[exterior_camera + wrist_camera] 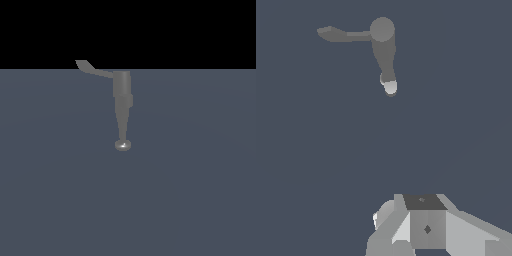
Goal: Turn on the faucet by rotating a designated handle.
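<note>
Faucet [122, 97] work is only just opening, by my judgement: nothing is touching the fixture, and you are looking at an approach step with the turn itself not yet begun.

Going from the exterior view's left, the handle [92, 70] is reaching out sideways off the top of the body, a thin curved lever ending in a flared flat tip at the far edge of the dark slate floor [200, 200]. Next comes the body itself, standing a little left of centre: a dull grey metal cylinder, matte and smooth, narrowing to a slim neck that is ending in a small shiny rounded knob [123, 145]. To the right of that the surface is showing flat and featureless.

In the wrist view the handle [338, 35] and the body are sitting well apart from the gripper [423, 225], whose glossy white, blocky, faceted housing is filling the lower edge. Its fingertips are falling outside the picture, so you cannot tell how the jaws are standing.

Your next move, I judge, is calling for closing on the lever's flared tip, beside it and not the knobbed neck, so that a sideways push swings it about the body.
</note>
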You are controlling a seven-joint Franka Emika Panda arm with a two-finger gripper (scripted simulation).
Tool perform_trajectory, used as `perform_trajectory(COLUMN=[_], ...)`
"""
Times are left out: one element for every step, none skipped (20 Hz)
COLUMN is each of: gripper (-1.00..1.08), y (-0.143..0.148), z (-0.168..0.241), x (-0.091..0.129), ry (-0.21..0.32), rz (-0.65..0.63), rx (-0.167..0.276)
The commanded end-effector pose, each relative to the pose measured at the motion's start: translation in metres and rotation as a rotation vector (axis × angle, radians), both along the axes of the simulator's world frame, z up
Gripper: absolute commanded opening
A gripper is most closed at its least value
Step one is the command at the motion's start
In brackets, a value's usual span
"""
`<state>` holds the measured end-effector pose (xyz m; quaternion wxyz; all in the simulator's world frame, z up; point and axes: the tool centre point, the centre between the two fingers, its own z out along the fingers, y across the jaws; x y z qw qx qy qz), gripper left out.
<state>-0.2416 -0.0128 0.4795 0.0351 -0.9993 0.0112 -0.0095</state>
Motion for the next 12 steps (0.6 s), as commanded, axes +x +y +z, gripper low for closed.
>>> perform_trajectory(gripper=[-1.0,-1.0,-1.0,-1.0,-1.0,-1.0,-1.0,-1.0,-1.0,-1.0,-1.0,-1.0], y=[0.0,0.001,0.001,0.002,0.002,0.003,0.003,0.004,0.005,0.005,0.006,0.007], z=[0.0,0.0,-0.001,-0.001,-0.001,-0.001,-0.002,-0.002,-0.003,-0.003,-0.004,-0.005], x=[0.002,0.004,0.005,0.007,0.009,0.012,0.015,0.017,0.021,0.024,0.028,0.032], ry=[0.001,0.002,0.003,0.004,0.005,0.006,0.008,0.009,0.011,0.014,0.016,0.019], rz=[-0.008,-0.014,-0.021,-0.028,-0.037,-0.047,-0.057,-0.069,-0.082,-0.096,-0.111,-0.127], rx=[0.003,0.005,0.007,0.01,0.012,0.015,0.018,0.022,0.025,0.029,0.033,0.037])
